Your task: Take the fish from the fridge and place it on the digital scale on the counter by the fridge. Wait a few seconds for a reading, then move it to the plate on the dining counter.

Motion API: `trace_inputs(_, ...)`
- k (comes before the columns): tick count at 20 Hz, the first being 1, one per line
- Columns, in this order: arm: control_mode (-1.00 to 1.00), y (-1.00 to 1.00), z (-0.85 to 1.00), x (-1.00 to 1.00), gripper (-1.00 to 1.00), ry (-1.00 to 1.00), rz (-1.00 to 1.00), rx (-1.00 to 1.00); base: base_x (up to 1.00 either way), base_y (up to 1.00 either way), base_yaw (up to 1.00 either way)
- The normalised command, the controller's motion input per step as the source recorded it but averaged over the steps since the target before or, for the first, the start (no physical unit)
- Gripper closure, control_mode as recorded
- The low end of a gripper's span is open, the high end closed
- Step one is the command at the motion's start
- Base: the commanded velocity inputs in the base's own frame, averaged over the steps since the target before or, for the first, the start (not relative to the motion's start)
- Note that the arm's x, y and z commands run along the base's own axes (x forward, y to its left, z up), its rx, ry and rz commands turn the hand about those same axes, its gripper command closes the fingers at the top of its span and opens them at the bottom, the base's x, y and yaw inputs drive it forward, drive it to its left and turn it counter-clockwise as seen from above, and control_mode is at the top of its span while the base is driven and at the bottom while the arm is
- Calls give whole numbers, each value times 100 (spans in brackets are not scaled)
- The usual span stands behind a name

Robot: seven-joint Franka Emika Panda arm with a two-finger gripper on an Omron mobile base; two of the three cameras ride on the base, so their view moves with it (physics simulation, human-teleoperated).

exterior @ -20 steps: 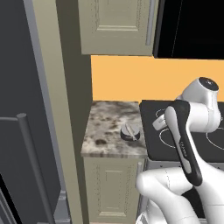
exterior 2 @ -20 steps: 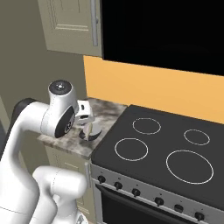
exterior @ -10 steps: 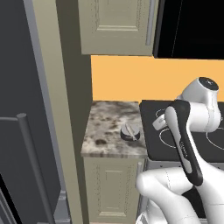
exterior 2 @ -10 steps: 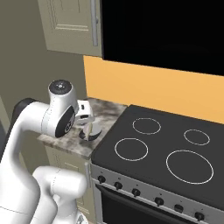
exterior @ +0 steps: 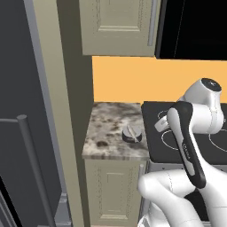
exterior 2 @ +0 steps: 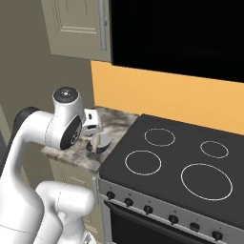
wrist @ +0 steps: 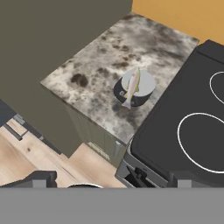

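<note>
Left base view: fish (exterior: 131, 131) lying across the flat top of the scale (exterior: 132, 135), which sits on the short granite counter (exterior: 106, 133) near its right edge, close to the black stove (exterior: 153, 117). Dark fridge (exterior: 20, 111) at far left with a long bar handle (exterior: 33, 164), a beige panel between it and the counter. White arm (exterior: 195, 133) raised at lower right, over the stove's near left part. Beige upper cabinet (exterior: 117, 24) above, orange wall (exterior: 146, 80) behind.

Right base view: scale (exterior 2: 99, 143) with the pale fish (exterior 2: 96, 141) on it, partly hidden behind the arm's (exterior 2: 57, 128) wrist block. Counter (exterior 2: 112, 126) running left of the stove (exterior 2: 181, 162), whose white rings mark four burners. Knobs (exterior 2: 147, 208) along the stove front.

Hand view: looking down on the fish (wrist: 132, 88), stretched over the scale's (wrist: 135, 87) light top with one end overhanging the rim, well apart from the hand. Gripper (wrist: 109, 178) released, jaws spread wide with nothing between them; dark fingertips (wrist: 41, 178) low at the bottom edge. Counter (wrist: 100, 70) mottled grey-brown, stove (wrist: 192, 118) to the right, wooden floor (wrist: 26, 159) below.
</note>
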Motion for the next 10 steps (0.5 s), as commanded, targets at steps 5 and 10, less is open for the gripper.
trace_inputs(5,-100,0,0,0,-100,0,0,0,0,0,0)
trace_inputs(10,-100,0,0,0,-100,0,0,0,0,0,0)
